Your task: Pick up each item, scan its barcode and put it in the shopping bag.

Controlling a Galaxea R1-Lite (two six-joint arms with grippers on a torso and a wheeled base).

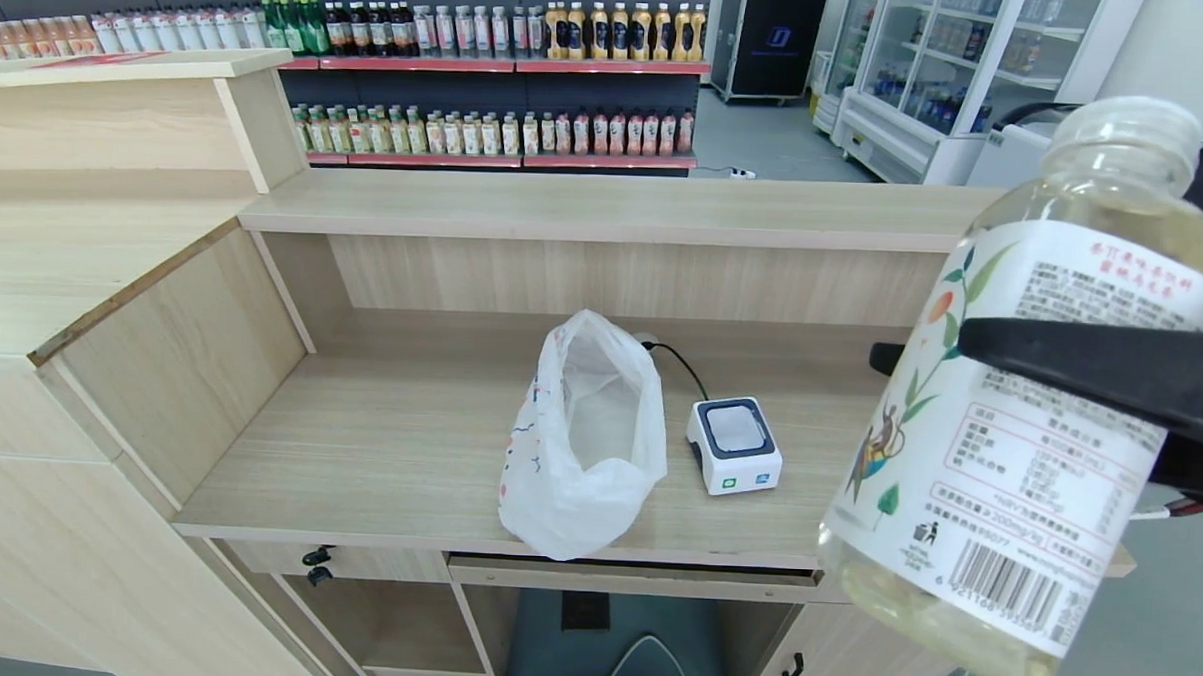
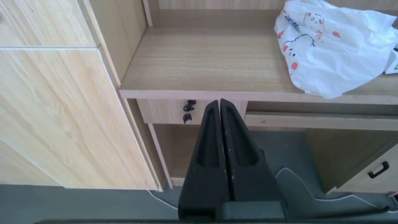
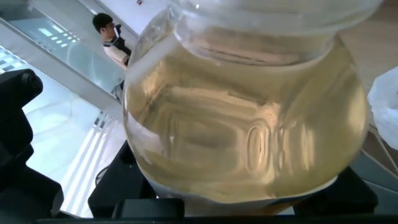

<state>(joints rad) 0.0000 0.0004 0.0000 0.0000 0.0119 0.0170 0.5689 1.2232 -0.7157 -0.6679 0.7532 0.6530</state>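
Observation:
A clear bottle of pale yellow drink with a white label hangs tilted at the right, high above the counter; its barcode faces me near its lower end. My right gripper is shut on the bottle, one black finger crossing the label. The bottle's shoulder looms in the right wrist view. A white shopping bag stands open mid-counter, with a small white scanner just to its right. My left gripper is shut on nothing, low in front of the counter's drawer, left of the bag.
The wooden counter has a raised ledge behind and a tall side wall on the left. The scanner's black cable runs to the back. A keyed drawer sits under the counter's edge. Shelves of drinks stand far behind.

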